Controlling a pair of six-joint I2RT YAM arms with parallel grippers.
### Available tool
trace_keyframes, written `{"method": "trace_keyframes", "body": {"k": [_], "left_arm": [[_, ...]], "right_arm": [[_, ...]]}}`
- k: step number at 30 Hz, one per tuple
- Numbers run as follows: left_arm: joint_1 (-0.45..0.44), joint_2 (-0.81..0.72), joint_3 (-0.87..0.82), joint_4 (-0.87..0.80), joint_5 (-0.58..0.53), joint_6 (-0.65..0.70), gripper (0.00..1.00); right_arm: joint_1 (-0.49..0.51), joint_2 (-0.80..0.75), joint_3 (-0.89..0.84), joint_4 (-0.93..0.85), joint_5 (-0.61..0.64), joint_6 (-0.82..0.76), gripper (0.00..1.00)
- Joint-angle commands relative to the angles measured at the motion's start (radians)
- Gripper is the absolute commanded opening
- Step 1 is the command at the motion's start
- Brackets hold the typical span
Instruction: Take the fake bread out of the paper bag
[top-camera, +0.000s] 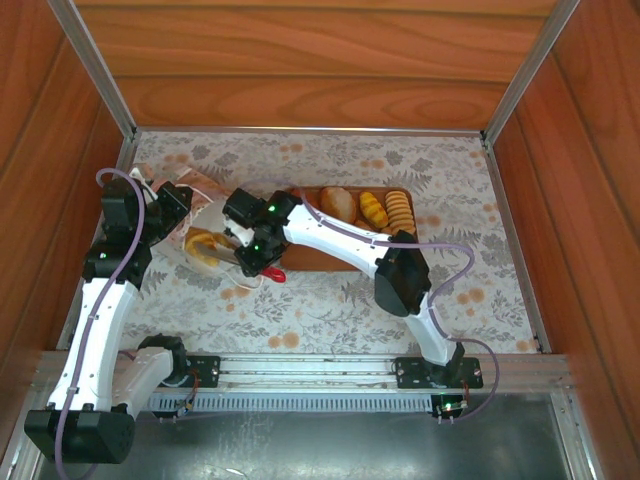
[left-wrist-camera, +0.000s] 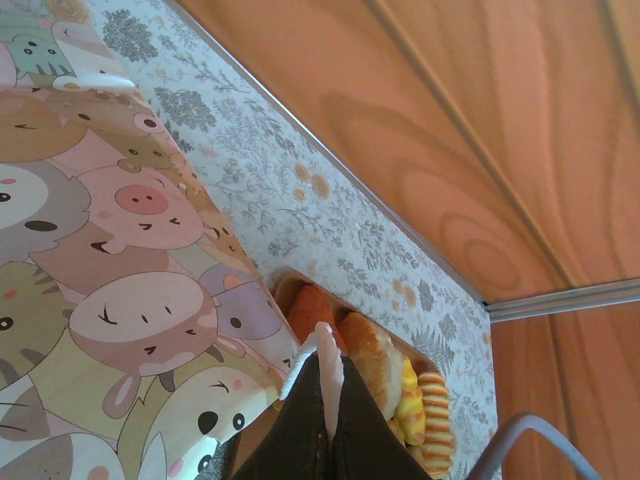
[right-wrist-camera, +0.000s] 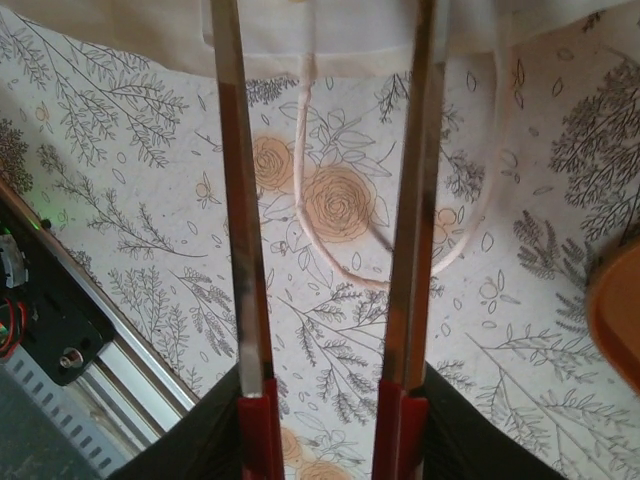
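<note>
The paper bag (top-camera: 200, 205) lies on its side at the left; the left wrist view shows cartoon animals printed on the paper bag (left-wrist-camera: 110, 250). My left gripper (top-camera: 172, 205) is shut on a white strip of the bag's edge (left-wrist-camera: 325, 350). One golden fake bread (top-camera: 203, 245) lies at the bag's mouth. My right gripper (top-camera: 226, 250) reaches to it, and its long metal fingers (right-wrist-camera: 232, 200) stand apart with nothing seen between them. Their tips run off the top of the right wrist view, over the white bag paper (right-wrist-camera: 120, 30). A cord handle (right-wrist-camera: 300, 150) loops on the cloth.
A brown tray (top-camera: 352, 190) right of the bag holds four more pieces: a reddish-brown one, a round roll (top-camera: 338, 203), a yellow one (top-camera: 373, 208) and a ridged loaf (top-camera: 400, 210). The right forearm crosses the tray's near side. Wooden walls enclose the flowered cloth.
</note>
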Motion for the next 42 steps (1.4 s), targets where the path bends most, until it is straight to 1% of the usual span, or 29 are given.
{"method": "trace_keyframes", "body": {"k": [1, 5, 9, 18, 25, 31, 37, 42], "left_arm": [[-0.004, -0.009, -0.009, 0.007, 0.005, -0.002, 0.00], [-0.003, -0.008, -0.009, 0.007, 0.005, -0.002, 0.00], [-0.004, -0.010, -0.014, 0.007, 0.003, -0.002, 0.00], [-0.004, -0.005, -0.019, 0.005, 0.003, 0.008, 0.00], [-0.003, 0.002, -0.016, 0.005, 0.002, 0.012, 0.00], [-0.003, 0.000, -0.013, 0.006, 0.003, 0.005, 0.00], [-0.003, -0.002, -0.013, 0.006, -0.011, 0.004, 0.00], [-0.004, -0.002, -0.007, 0.006, -0.018, 0.006, 0.00]], "right_arm": [[0.000, -0.030, 0.005, -0.029, -0.020, -0.009, 0.32], [-0.001, -0.073, -0.021, -0.045, 0.026, -0.023, 0.24], [0.000, -0.126, -0.050, -0.067, 0.081, -0.046, 0.20], [-0.003, -0.278, -0.147, -0.090, 0.129, -0.080, 0.20], [-0.003, -0.430, -0.269, -0.144, 0.206, -0.105, 0.20], [-0.003, -0.594, -0.392, -0.110, 0.192, -0.120, 0.21], [-0.003, -0.684, -0.440, -0.113, 0.170, -0.183, 0.21], [-0.002, -0.753, -0.468, -0.157, 0.188, -0.233, 0.20]]}}
